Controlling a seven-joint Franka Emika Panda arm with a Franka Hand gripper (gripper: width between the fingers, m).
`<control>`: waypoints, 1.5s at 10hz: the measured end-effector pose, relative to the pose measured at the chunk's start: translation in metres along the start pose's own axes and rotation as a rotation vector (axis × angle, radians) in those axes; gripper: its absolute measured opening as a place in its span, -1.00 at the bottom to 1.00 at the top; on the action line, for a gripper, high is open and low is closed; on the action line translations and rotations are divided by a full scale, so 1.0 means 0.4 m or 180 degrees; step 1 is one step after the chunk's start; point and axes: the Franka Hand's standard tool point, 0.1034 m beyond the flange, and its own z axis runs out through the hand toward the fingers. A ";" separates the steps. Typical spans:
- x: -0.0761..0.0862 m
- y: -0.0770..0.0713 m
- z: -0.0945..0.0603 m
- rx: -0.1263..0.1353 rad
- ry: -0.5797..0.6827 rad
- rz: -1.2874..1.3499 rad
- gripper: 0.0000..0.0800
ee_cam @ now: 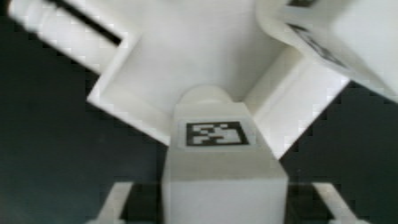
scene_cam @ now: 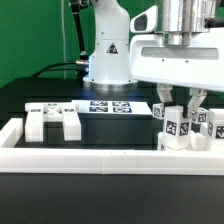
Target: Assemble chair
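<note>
A white chair post with a square tag on it runs up between my gripper's fingers. My gripper is shut on this post. In the exterior view the gripper hangs at the right, its fingers down on either side of the tagged white post, which stands upright on a broad white chair piece. More tagged white chair pieces stand right beside it. A blocky white chair part lies at the exterior view's left. A broad angled white piece lies beyond the post in the wrist view.
The marker board lies flat in the middle of the table, before the robot's base. A long low white border frame runs along the front and up both sides. A green wall stands behind.
</note>
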 end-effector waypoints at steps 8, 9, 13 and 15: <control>-0.002 0.000 0.000 -0.0022 -0.0044 -0.0018 0.54; -0.003 -0.001 -0.001 -0.0018 -0.0036 -0.0352 0.61; 0.007 0.001 -0.001 -0.0005 0.0001 -0.1661 0.62; 0.007 0.002 0.000 -0.0033 0.0019 -0.2343 0.62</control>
